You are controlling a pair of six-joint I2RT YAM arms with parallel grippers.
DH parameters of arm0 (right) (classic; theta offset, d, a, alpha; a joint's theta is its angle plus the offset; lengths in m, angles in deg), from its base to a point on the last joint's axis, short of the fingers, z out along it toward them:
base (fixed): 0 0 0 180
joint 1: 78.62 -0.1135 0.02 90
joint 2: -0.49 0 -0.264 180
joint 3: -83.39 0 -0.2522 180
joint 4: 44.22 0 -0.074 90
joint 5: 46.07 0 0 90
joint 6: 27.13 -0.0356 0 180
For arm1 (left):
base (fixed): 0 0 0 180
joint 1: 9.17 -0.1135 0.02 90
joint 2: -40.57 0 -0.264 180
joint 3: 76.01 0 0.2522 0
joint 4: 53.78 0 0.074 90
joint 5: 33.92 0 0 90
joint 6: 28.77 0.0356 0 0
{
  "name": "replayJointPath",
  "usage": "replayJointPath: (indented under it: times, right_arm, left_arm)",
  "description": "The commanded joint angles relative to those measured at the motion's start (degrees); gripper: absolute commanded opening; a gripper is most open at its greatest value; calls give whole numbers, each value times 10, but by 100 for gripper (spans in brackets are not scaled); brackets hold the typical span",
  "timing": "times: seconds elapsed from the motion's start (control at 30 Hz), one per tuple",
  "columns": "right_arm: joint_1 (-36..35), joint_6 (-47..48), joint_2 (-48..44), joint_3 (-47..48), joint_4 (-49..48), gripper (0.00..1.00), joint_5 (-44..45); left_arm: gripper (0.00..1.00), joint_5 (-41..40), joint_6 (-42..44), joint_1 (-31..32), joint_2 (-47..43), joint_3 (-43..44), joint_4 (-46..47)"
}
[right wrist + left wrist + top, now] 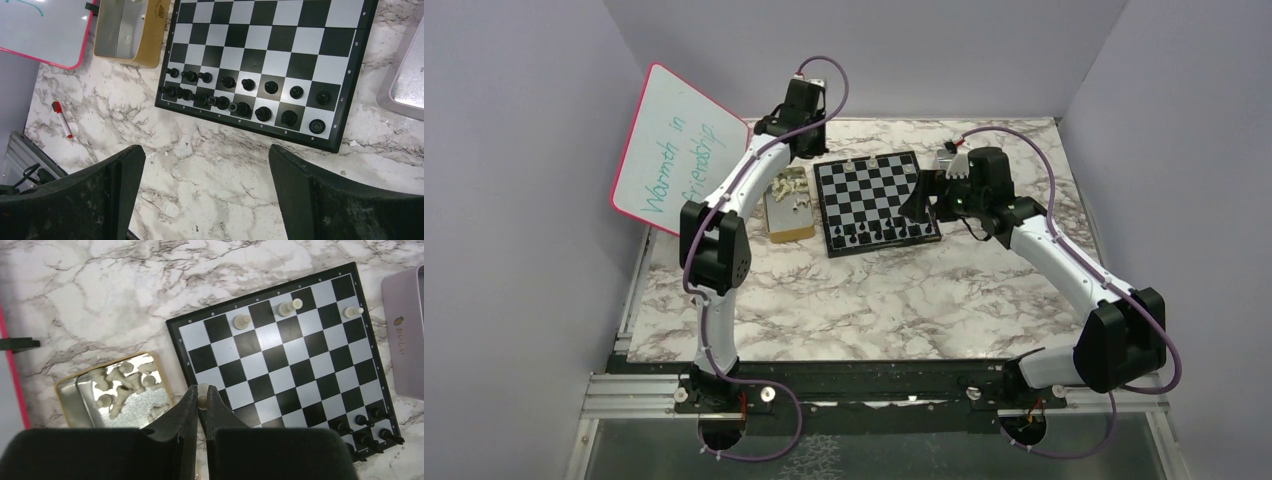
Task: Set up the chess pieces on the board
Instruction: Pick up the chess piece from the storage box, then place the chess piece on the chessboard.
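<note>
**Pale piece clamped in your left end effector, over the board's tray-side edge.**
Its long axis seems to run along the fingers, which have closed onto it; you cannot tell which end leads. The tray of pale pieces lies just beside it. Your right end effector is spread wide and holds nothing, above the surface near the black pieces.

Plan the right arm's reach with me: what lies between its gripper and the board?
Only bare marble tabletop, in the right wrist view, separates the open right gripper from the board at its near rim.
</note>
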Motion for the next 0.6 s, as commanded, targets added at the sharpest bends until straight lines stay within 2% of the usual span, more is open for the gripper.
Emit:
replayJointPath:
  times: [0.0, 0.57]
  right_arm:
    - [-2, -1, -17, -10, -2, 100, -8]
    - [-3, -8, -25, -31, -11, 100, -8]
  left_arm:
    - [9, -7, 10, 23, 54, 49, -14]
    - [9, -18, 20, 34, 176, 118, -13]
